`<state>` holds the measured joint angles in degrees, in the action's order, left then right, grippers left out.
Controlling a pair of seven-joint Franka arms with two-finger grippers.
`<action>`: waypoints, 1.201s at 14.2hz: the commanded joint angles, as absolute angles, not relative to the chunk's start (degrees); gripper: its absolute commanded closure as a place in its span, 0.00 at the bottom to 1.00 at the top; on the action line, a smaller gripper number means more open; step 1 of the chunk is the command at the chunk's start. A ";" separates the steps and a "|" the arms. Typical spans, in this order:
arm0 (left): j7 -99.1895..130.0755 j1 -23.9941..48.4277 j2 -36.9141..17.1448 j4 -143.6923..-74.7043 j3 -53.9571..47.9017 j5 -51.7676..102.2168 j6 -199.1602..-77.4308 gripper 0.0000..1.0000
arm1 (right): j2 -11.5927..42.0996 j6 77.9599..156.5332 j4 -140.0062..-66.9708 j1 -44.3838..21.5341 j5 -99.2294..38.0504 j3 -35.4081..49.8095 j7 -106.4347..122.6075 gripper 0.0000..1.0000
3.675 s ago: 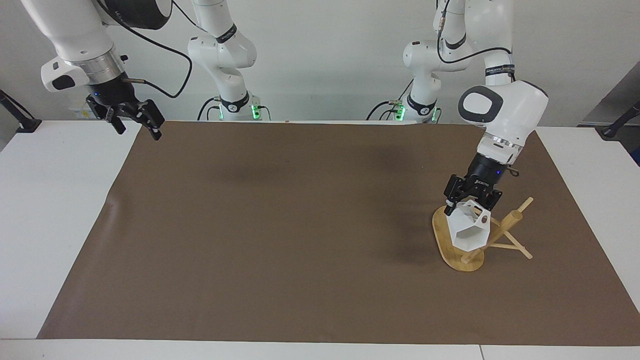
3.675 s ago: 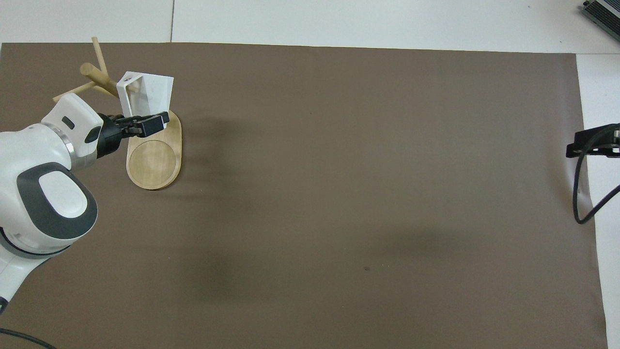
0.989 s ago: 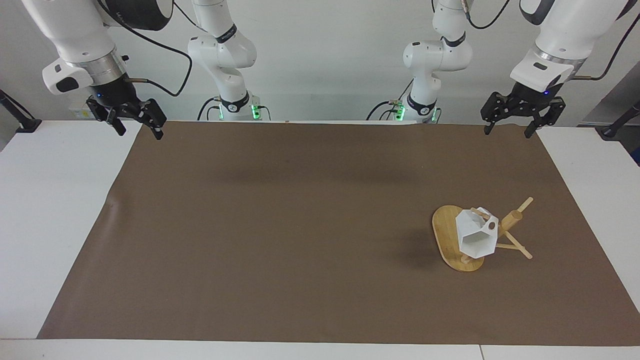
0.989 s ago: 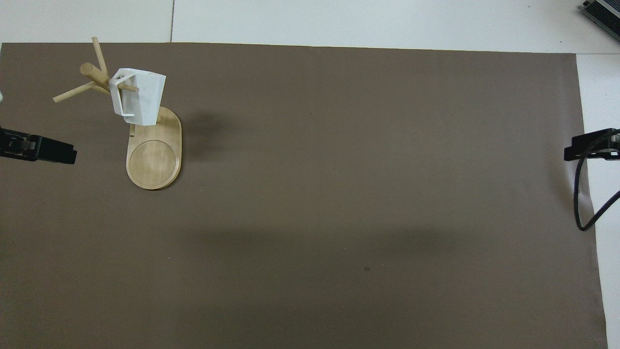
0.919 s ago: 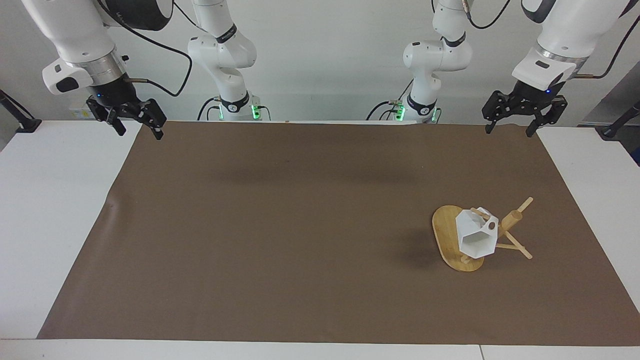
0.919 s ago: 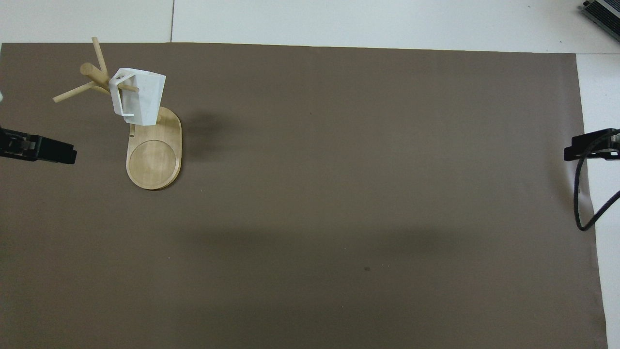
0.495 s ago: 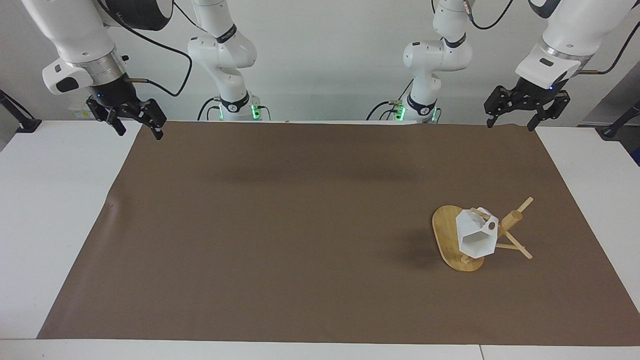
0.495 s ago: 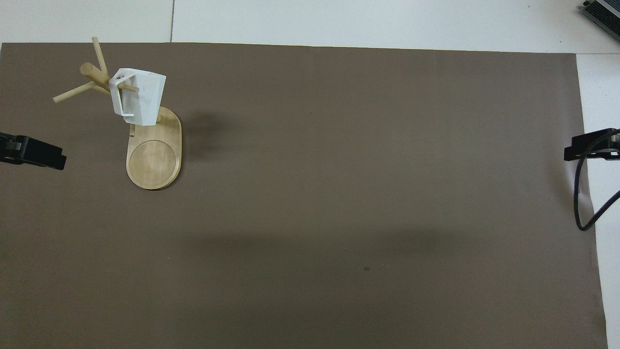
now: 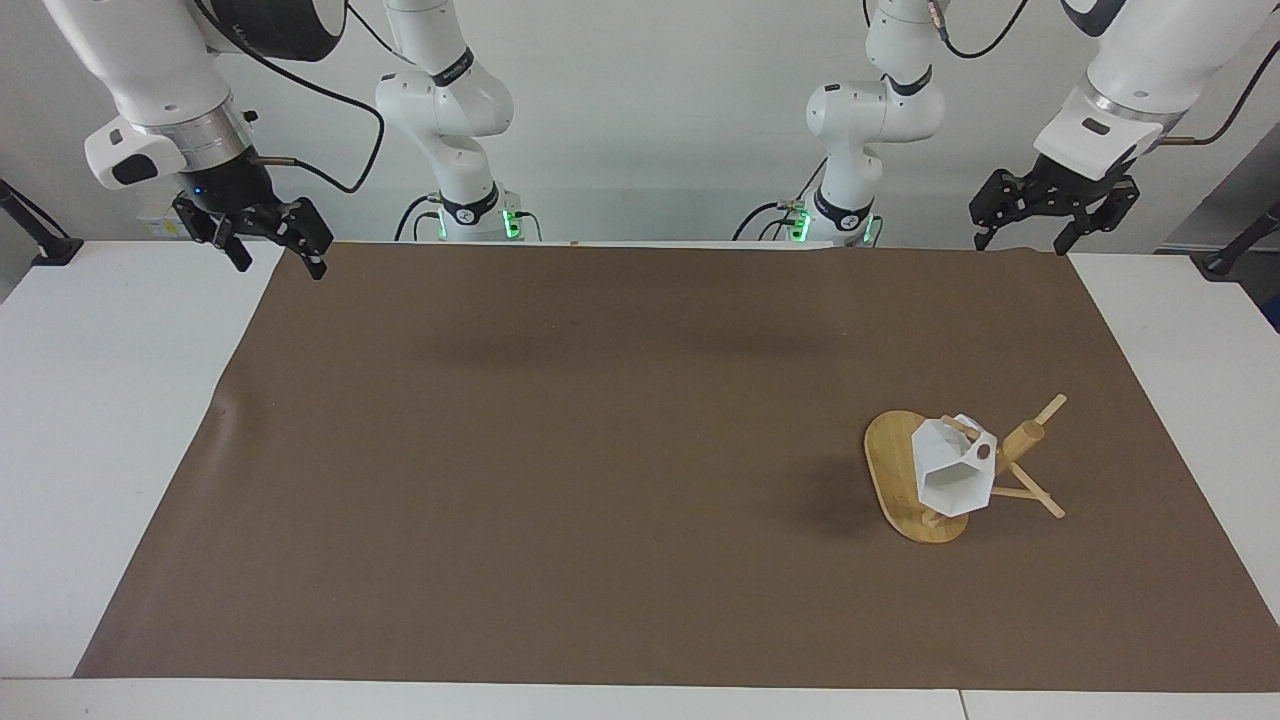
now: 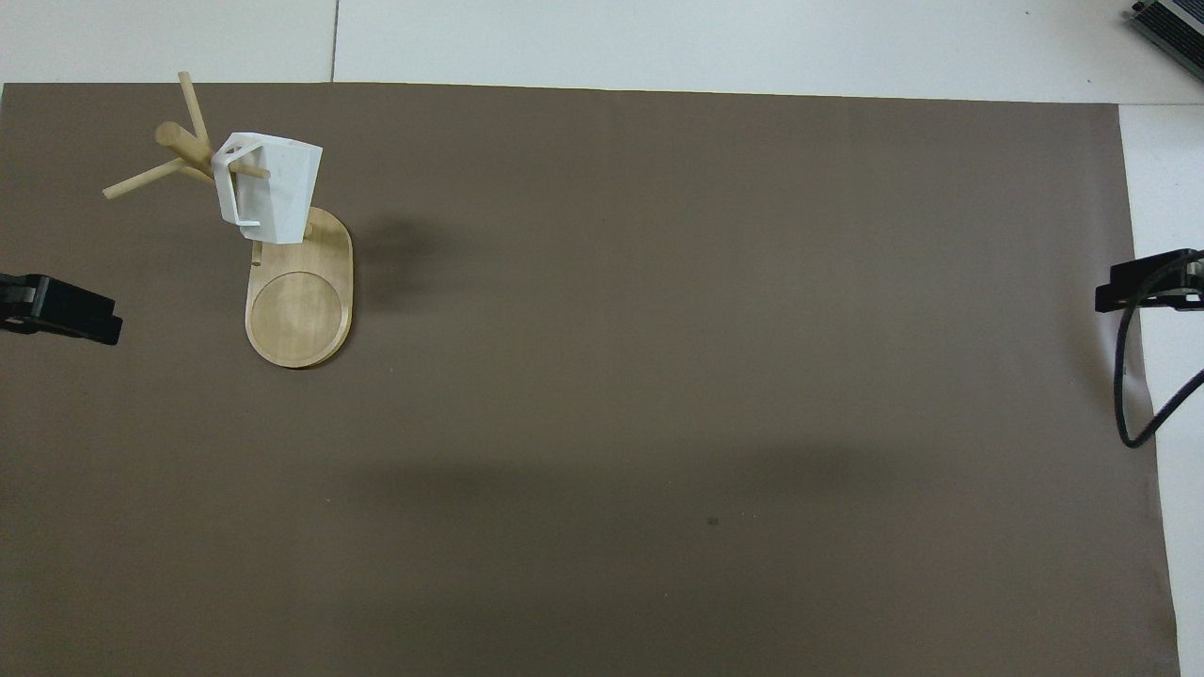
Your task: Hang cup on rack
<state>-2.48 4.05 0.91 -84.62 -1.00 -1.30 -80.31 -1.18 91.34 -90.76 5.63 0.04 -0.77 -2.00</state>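
Observation:
The white faceted cup (image 9: 953, 468) hangs by its handle on a peg of the bamboo rack (image 9: 1022, 443), over the rack's oval base (image 9: 888, 470), toward the left arm's end of the table. It also shows in the overhead view (image 10: 273, 188) on the rack (image 10: 301, 310). My left gripper (image 9: 1048, 242) is open and empty, raised high over the mat at the left arm's end. Only one finger (image 10: 66, 310) of it shows in the overhead view. My right gripper (image 9: 278, 262) is open and empty, raised over the mat's edge at the right arm's end.
A brown mat (image 9: 600, 450) covers the white table (image 9: 90, 400). A black cable (image 10: 1133, 376) hangs by the right gripper in the overhead view.
The left gripper let go of the cup, which now hangs on the peg, and withdrew up toward its base. In the last second it kept drifting away. The right arm waits.

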 commanded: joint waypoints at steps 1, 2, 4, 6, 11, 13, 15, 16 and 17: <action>0.61 3.87 2.99 -87.10 -1.14 -2.46 -79.98 0.00 | -1.85 91.23 -91.58 5.80 0.26 -0.79 -1.23 0.00; 0.53 3.87 2.99 -87.10 -1.14 -2.46 -80.07 0.00 | -1.85 91.32 -91.58 5.80 0.26 -0.79 -1.23 0.00; 0.00 2.56 2.99 -87.10 -1.14 -2.46 -80.33 0.00 | -1.85 91.32 -91.58 5.80 0.26 -0.79 -1.23 0.00; 0.78 2.29 2.99 -87.01 -1.14 -2.37 -80.60 0.00 | -1.85 91.32 -91.58 5.80 0.26 -0.79 -1.23 0.00; 0.36 2.29 2.81 -86.66 -1.14 -2.37 -80.95 0.00 | -1.85 91.32 -91.58 5.80 0.26 -0.79 -1.23 0.00; 0.87 2.29 2.73 -86.67 -1.14 -2.29 -81.21 0.00 | -1.85 91.32 -91.58 5.80 0.26 -0.79 -1.23 0.00; 0.70 2.20 3.07 -87.27 -1.14 -2.29 -80.95 0.00 | -1.85 91.32 -91.58 5.80 0.26 -0.79 -1.23 0.00; 0.62 2.20 3.16 -87.28 -1.14 -2.29 -81.12 0.00 | -1.85 91.32 -91.58 5.80 0.26 -0.79 -1.23 0.00; 0.35 2.28 3.16 -87.28 -1.14 -2.29 -81.30 0.00 | -1.85 91.23 -91.58 5.80 0.26 -0.79 -1.23 0.00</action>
<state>0.04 2.52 1.50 -85.35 -0.90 -1.41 -80.37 -1.18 91.34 -90.76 5.63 0.04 -0.77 -2.00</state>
